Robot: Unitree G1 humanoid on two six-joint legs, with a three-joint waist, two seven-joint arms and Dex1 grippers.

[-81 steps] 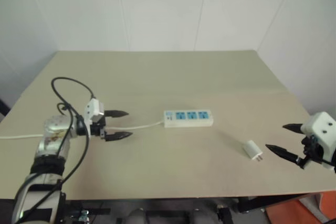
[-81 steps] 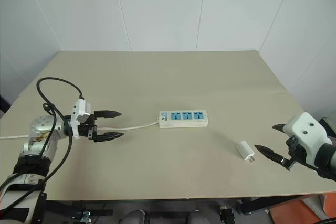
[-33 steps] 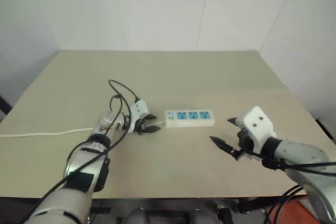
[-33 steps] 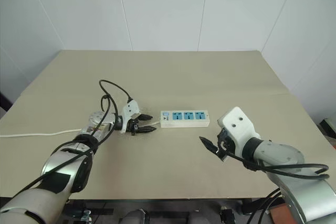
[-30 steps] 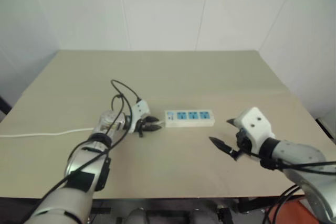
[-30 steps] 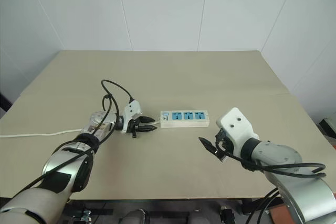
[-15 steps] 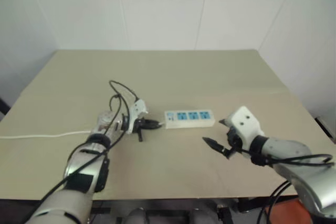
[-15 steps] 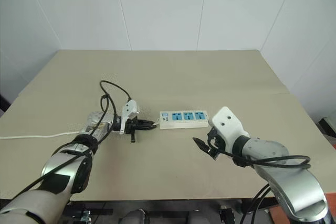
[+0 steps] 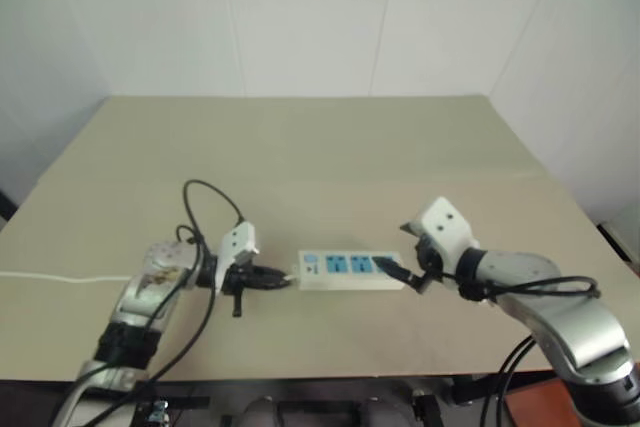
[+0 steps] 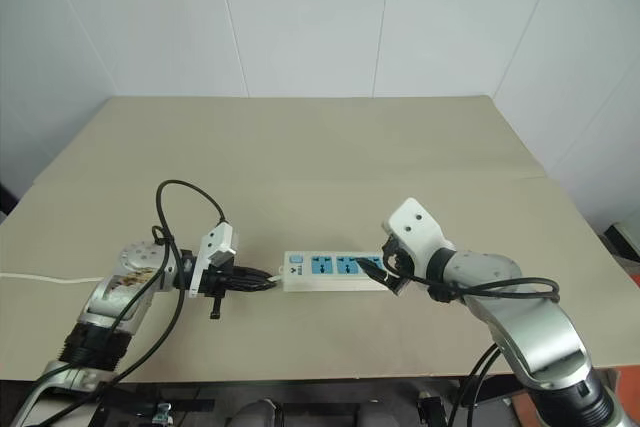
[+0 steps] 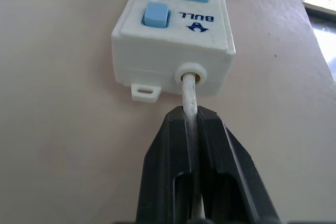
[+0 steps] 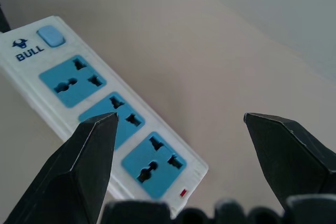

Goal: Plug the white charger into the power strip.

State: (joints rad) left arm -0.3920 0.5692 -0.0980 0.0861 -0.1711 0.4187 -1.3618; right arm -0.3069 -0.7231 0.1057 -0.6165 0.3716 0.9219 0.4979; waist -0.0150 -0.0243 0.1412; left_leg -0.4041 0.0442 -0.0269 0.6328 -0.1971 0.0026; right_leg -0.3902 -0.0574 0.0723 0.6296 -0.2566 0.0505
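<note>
Left gripper (image 11: 190, 124): fingers closed together on the cord (image 11: 189, 90), clamped just behind the point where it leaves the power strip.
Right gripper (image 12: 178, 124): fingers spread wide apart, nothing between them; it hovers over the far end of the power strip, opposite the left gripper.
Power strip (image 10: 335, 271): lies flat on the table (image 10: 330, 147), stretched between the two grippers. Its cord end faces the left gripper; its other end sits just beneath the right gripper's fingertips.
Sockets: three blue faces in a row on top of the strip; in the right wrist view all three are unoccupied. The last socket (image 12: 152, 164) is the one nearest the right gripper, lying between its two fingers as seen from the wrist.
Switch (image 11: 156, 14): blue button on the strip's top, at the end nearest the left gripper, beside a printed "BULL" mark.
Cord path: runs from the strip through the left gripper's fingers, then on behind the left arm to the table's left edge.
White charger: location cannot be told.
</note>
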